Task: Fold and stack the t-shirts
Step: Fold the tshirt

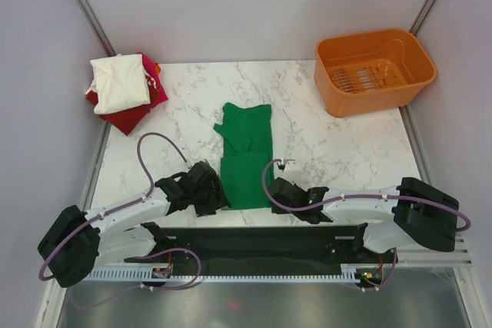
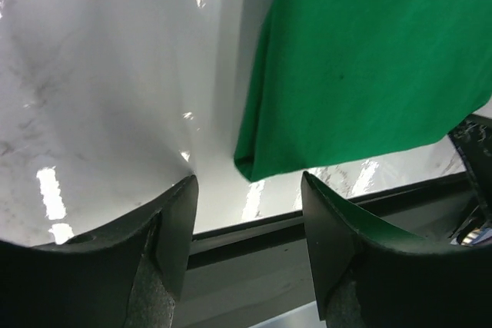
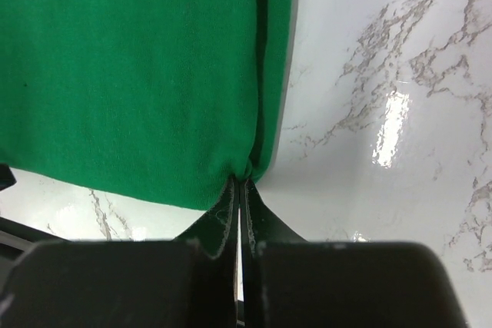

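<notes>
The green t-shirt [image 1: 246,155] lies partly folded into a long strip on the marble table [image 1: 338,144], its near hem by the front edge. My left gripper [image 1: 217,199] is open beside the shirt's near left corner [image 2: 250,168], which lies just ahead of the gap between the jaws. My right gripper [image 1: 270,193] is shut on the shirt's near right corner [image 3: 244,170], pinching the cloth at the fingertips. A pile of folded shirts sits at the far left: a cream-white one [image 1: 119,82] on top of red ones [image 1: 127,117].
An orange plastic basket [image 1: 374,69] stands at the far right corner. Grey walls close in the left, right and back. A black rail [image 1: 254,240] runs along the table's near edge between the arm bases.
</notes>
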Robot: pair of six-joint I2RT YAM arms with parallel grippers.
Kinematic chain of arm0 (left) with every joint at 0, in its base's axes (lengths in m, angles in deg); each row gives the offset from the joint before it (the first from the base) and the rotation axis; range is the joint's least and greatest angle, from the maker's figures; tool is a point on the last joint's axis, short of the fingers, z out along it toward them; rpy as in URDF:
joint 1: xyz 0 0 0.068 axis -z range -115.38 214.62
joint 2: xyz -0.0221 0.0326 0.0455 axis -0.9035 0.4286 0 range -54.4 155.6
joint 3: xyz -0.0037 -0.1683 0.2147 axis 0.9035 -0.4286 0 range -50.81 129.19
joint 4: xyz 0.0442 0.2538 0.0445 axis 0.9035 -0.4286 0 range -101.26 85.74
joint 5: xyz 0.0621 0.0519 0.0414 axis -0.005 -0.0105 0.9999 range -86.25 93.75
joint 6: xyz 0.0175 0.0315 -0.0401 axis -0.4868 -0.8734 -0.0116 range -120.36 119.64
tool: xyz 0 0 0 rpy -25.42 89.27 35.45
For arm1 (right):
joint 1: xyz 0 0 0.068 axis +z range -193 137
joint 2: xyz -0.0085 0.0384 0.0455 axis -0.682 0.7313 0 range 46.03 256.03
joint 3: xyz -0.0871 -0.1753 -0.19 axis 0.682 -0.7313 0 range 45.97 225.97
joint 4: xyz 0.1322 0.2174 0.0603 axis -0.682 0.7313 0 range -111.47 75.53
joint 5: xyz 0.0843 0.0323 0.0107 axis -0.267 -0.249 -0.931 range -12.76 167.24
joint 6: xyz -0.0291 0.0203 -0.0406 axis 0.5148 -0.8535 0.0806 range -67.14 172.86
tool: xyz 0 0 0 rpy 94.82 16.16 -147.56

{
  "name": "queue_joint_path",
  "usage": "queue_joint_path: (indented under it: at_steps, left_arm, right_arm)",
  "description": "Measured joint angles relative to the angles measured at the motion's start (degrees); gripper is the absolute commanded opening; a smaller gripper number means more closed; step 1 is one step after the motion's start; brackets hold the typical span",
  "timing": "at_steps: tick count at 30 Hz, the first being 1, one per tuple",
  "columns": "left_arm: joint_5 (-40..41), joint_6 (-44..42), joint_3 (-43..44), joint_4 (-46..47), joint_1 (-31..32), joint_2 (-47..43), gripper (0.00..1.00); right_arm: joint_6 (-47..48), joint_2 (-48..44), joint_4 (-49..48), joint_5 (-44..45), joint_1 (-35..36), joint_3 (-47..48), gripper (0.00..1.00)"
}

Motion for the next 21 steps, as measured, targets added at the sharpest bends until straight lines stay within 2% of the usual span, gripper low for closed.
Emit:
queue_joint_path:
  at_steps: [7,9,11,14,21]
  left_arm:
    - [0.7,2.3,0.2,7.7,0.2,4.4,0.53]
    - [0.8,2.6,0.2,9.2,0.2,5.2,0.45]
    - [1.2,3.2,0.1,10.5,0.2,6.2,0.25]
    - [2.0,3.6,0.0,11.6,0.2,7.5,0.02]
    - [1.5,3.7,-0.9,11.9,0.3,6.2,0.02]
  right_arm:
    - [0.1,-0.5,-0.5,-0.8,0.0,-0.5,0.00]
    - [0.2,-0.5,-0.6,-0.9,0.0,-0.6,0.00]
    - [0.2,-0.5,-0.7,-1.1,0.0,-0.6,0.00]
    - [0.4,-0.5,-0.8,-1.4,0.0,-0.6,0.00]
    - [0.5,-2.0,0.3,-2.8,0.0,-0.9,0.00]
